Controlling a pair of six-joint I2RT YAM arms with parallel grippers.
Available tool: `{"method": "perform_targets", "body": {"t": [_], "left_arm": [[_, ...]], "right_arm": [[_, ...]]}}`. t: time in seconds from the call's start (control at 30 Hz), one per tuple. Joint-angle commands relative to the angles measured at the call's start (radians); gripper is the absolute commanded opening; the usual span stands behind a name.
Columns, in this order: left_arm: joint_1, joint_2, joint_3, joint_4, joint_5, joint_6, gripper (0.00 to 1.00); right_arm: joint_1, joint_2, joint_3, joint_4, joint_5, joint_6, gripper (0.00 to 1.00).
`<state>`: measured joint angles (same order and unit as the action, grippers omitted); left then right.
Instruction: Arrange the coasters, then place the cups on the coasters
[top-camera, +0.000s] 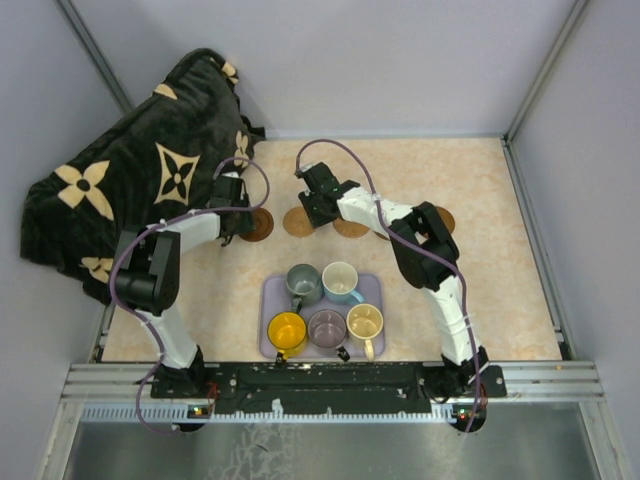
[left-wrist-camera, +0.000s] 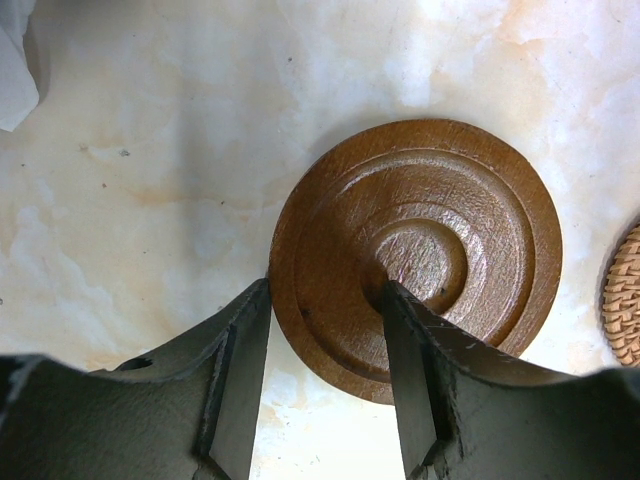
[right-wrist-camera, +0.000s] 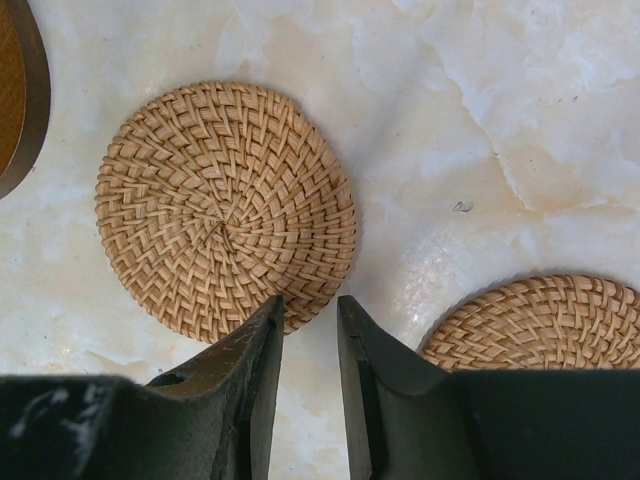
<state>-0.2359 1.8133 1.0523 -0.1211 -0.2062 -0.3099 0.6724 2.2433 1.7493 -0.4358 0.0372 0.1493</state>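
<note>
**Wood disc under the left jaws, woven disc just ahead of the right**

From the left wrist view I find the dark brown, round wooden coaster with turned rings (left-wrist-camera: 415, 250) lying flat on the pale marbled table (left-wrist-camera: 150, 200). It sits ahead and to the right of the left gripper (left-wrist-camera: 325, 305). The jaws stand parted astride its near rim, one finger off the disc against the edge and the other over the centre recess. I cannot tell whether they are pressing on it or merely set over it.

From the right wrist view, the right gripper (right-wrist-camera: 308, 310) has its jaws narrowly apart with nothing between them. The round tan woven coaster (right-wrist-camera: 225, 210) lies ahead and to the left, its near edge just at one fingertip. A second woven coaster (right-wrist-camera: 545, 325) lies to the right, apart from the first.

Being round, the discs have no long axis, so only the offset matters. I judge the left arm nearer the wooden disc and the right arm nearer the woven one.

In the top view I count five coasters in a row beyond the lavender rectangular tray (top-camera: 375, 295). All five handled cups (top-camera: 327, 328) are on that tray, so none is placed yet.
</note>
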Motion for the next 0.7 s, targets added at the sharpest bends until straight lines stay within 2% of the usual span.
{"method": "perform_targets", "body": {"t": [0.0,0.67], "left_arm": [[-0.006,0.047,0.029,-0.054,0.014,0.006,0.55],[-0.005,0.117,0.095,-0.060,0.034,0.009,0.55]], "right_arm": [[0.014,-0.023,0.006,-0.034,0.013,-0.006,0.31],[0.013,-0.330,-0.183,0.037,0.157,0.008,0.34]]}}
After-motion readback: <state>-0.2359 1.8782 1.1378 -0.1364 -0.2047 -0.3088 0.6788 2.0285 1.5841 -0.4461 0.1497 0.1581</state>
